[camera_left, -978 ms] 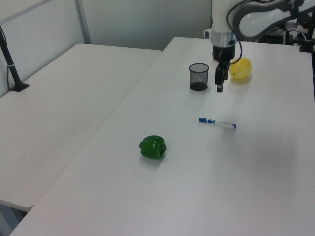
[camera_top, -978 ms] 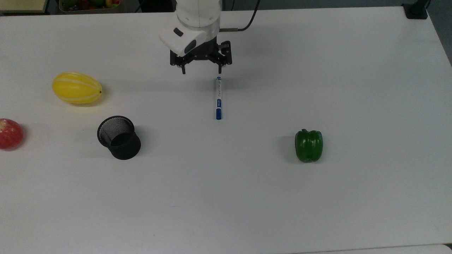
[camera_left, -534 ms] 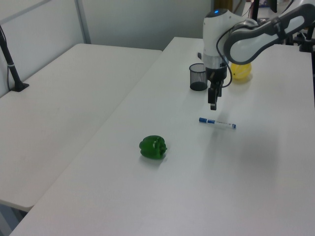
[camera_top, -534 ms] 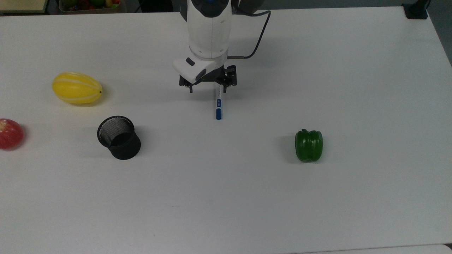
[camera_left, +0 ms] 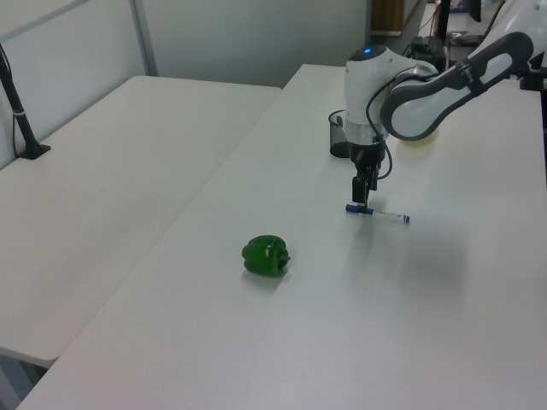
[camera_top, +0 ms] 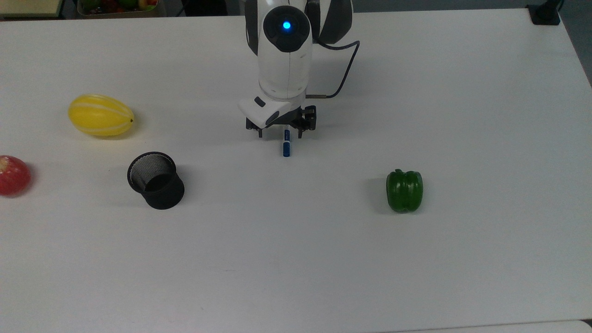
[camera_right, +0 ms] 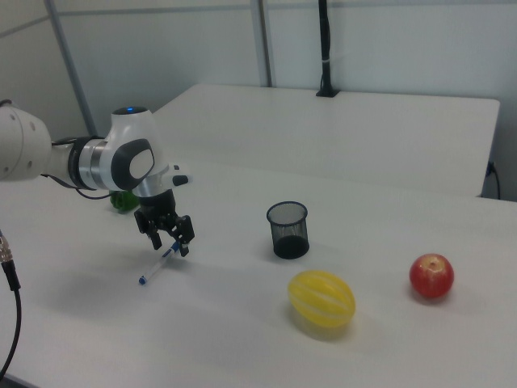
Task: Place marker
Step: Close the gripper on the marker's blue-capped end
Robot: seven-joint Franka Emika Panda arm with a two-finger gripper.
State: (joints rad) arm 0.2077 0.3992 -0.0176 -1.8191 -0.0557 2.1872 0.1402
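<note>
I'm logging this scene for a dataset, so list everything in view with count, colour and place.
marker: one, white barrel with blue cap, lying flat on the table under the gripper
mesh cup: one, black, upright, on the top view's left of the marker
melon: one, yellow with pale stripes, beyond the mesh cup in the top view
apple: one, red, at the top view's left edge
pepper: one, green, on the top view's right of the marker
table: one, white, under everything
gripper: one, black, open, fingers straddling the marker
arm: one, white
</note>
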